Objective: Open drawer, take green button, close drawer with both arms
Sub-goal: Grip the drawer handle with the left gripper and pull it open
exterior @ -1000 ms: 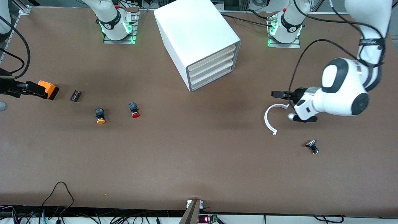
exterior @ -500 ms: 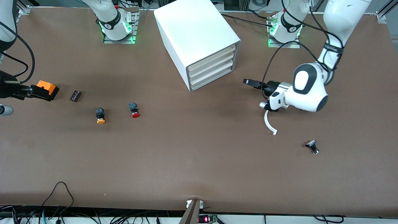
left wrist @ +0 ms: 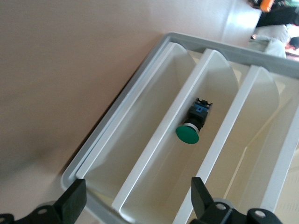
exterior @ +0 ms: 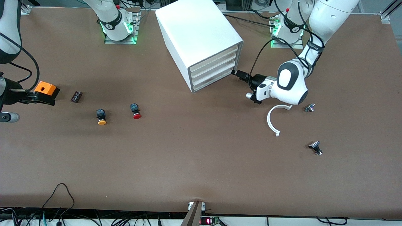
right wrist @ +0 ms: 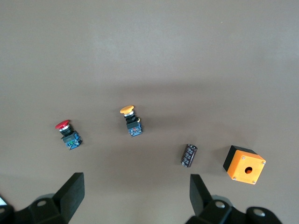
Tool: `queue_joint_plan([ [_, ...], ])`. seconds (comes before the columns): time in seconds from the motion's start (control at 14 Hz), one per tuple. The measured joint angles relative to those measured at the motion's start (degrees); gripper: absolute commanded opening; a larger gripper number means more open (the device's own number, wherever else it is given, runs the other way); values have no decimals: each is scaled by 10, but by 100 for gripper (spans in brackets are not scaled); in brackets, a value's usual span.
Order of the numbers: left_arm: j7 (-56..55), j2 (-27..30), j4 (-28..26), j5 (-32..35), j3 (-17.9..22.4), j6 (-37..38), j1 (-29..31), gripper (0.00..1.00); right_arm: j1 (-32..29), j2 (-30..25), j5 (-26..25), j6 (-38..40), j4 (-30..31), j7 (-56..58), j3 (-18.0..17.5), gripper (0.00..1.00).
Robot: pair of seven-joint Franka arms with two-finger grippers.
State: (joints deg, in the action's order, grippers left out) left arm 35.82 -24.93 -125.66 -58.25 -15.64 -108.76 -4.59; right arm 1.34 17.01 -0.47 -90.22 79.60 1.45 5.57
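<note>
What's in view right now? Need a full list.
cabinet: 1, white, four trays, mid-table near the arm bases
green button: 1, green cap, black body, in a cabinet tray; which tray cannot be told
red button: 1, red cap, toward the right arm's end
yellow button: 1, orange-yellow cap, beside the red one
black cylinder: 1, between yellow button and orange box
orange box: 1, right arm's end
curved strip: 1, white, left arm's end
metal parts: 2, silver-black, one beside the strip, the other nearer the camera
table: 1, brown
left gripper: open, at the cabinet's front
right gripper: open, hovers over the right arm's end
</note>
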Motion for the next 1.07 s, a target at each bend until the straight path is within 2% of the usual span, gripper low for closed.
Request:
queue_joint_plan([
  [0.21, 79, -18, -8, -32, 0, -22, -22, 96, -6, 4, 0, -17, 0, 0, 0, 100],
  [0.36, 107, -28, -11, -44, 0, -24, -27, 89, -7, 9, 0, -45, 0, 0, 0, 100],
  [0.57, 117, -35, -14, -49, -1, -32, -43, 55, -8, 12, 0, -59, 0, 0, 0, 100],
  [0.79, 117, -37, -15, -50, -2, -43, -63, 38, -8, 12, 0, -58, 0, 3, -1, 100],
  [0.93, 117, -41, -15, -50, -7, -49, -68, 17, -5, 14, 0, -58, 0, 3, -4, 100],
  [1.0, 117, -43, -15, -51, -11, -52, -68, 3, -4, 14, 0, -58, 0, 3, -5, 100],
  [1.07, 120, -42, -15, -56, -13, -50, -68, 0, -4, 14, 0, -58, 0, 4, -5, 100],
])
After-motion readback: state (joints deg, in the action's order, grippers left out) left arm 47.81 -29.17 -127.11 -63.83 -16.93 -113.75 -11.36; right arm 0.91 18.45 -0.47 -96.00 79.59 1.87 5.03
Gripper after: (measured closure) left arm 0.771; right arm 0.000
